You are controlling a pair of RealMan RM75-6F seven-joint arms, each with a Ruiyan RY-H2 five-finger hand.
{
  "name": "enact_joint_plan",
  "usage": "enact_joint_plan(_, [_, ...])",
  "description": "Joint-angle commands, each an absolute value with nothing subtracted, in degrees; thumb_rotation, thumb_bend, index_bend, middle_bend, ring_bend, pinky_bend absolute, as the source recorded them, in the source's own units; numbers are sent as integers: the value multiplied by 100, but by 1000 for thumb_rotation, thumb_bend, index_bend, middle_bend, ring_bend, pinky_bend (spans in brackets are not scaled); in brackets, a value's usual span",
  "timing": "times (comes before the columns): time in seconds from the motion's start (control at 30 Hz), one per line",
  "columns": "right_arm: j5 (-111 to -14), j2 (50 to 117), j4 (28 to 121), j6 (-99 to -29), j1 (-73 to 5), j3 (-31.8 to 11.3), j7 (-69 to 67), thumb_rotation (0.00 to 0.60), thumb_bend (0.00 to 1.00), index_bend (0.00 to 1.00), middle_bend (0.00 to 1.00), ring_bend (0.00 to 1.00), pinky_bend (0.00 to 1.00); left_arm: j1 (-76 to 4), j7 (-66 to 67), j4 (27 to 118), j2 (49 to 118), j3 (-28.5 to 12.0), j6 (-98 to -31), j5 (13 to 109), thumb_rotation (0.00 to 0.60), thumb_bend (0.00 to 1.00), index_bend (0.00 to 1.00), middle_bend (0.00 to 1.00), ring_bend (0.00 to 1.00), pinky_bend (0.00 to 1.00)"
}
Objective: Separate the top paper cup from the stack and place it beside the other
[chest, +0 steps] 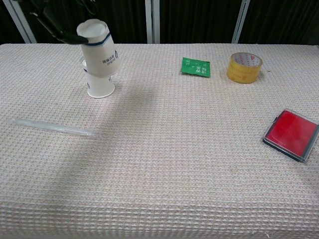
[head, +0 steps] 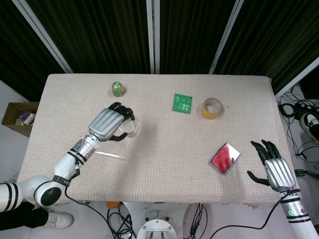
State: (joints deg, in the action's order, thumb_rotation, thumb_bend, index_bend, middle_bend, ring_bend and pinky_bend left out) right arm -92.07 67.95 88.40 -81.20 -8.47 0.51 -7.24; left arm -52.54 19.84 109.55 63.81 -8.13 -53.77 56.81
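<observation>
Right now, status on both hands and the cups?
Left hand holds top cup, lifted clear above bottom cup. Right hand open, idle at table edge. Clear tube lies in front of cups.

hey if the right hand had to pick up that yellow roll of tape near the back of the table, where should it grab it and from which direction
Probably from straight above. The yellow tape roll lies flat with its hole facing up, so the right hand, now open near the table's front edge, could put fingers into the hole and the thumb on the outer wall, pinching the ring. The green packet lies apart on its left, so that side is tighter.
</observation>
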Motion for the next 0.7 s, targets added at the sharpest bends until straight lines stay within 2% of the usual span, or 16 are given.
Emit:
enact_joint_plan(0.03, [-9188, 6789, 8829, -8108, -842, 53, -729, 600, 175, 70, 155, 0, 0, -5336, 2325, 10759, 6697, -646, -5314, 5391, 600, 314, 398, 225, 188, 132])
enact_joint_plan(0.4, [-9169, 6805, 8834, -8061, -861, 53, -702, 600, 175, 70, 155, 0, 0, -5630, 2357, 10048, 7593, -805, -5046, 5246, 600, 315, 408, 225, 176, 127])
enact_joint_plan(0.7, [-9140, 6790, 8821, -8074, -832, 64, -721, 600, 175, 70, 155, 0, 0, -6060, 2518, 9117, 8253, -1044, -4768, 4521, 600, 314, 411, 225, 175, 126])
